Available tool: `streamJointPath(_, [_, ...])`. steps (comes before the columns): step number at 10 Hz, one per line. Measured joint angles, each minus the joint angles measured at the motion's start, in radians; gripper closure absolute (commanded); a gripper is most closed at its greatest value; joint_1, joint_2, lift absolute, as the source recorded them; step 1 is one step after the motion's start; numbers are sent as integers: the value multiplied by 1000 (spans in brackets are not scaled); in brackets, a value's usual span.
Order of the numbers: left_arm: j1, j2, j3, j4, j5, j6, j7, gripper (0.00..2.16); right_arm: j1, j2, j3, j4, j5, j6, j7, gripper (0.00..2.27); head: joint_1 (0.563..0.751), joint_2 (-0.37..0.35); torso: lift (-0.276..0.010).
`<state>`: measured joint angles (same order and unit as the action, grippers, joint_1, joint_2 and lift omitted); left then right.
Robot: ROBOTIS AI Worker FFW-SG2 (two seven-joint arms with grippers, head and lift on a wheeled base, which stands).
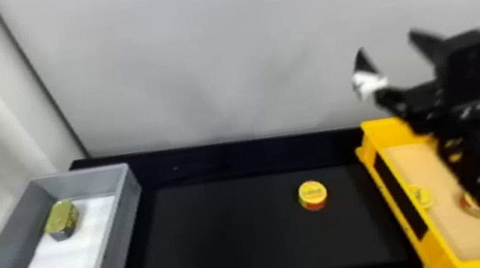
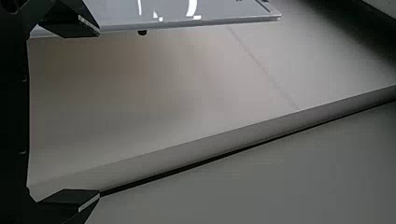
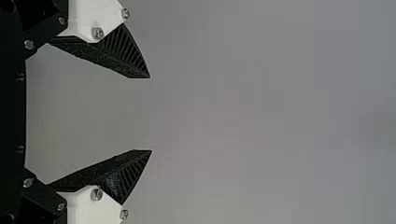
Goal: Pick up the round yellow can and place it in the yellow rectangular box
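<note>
We see the round yellow can [image 1: 313, 195] on the black work surface [image 1: 245, 235], between grey bin [image 1: 131, 197] and yellow rectangular box [image 1: 382, 132]. Right gripper [image 1: 388, 43] raised near the box's far end, jaws apart. Left gripper [image 2: 99, 112]: jaws apart too.

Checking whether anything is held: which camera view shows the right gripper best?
The right wrist view: there the right gripper is close up, fingers apart, nothing between them. The head view shows it smaller, raised near the far end of the yellow box.
</note>
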<state>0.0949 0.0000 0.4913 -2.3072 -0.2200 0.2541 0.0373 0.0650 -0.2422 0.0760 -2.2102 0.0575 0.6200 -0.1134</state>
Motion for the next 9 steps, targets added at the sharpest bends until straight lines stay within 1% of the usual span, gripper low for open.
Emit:
streamJointPath(2, [-1, 0, -2, 0, -7, 3, 0, 68, 53, -1, 51, 48, -58, 22, -2, 283, 692, 14, -56])
streamJointPath(4, [-1, 0, -2, 0, -14, 5, -1, 68, 98, -1, 79, 81, -78, 48, 0, 282, 692, 14, -56])
streamJointPath(6, [-1, 0, -2, 0, -18, 5, -2, 68, 127, -4, 92, 116, -90, 60, 3, 280, 692, 14, -56])
streamJointPath(9, [-1, 0, 0, -1, -21, 5, -2, 68, 165, -7, 83, 161, -114, 57, 5, 283, 692, 14, -56])
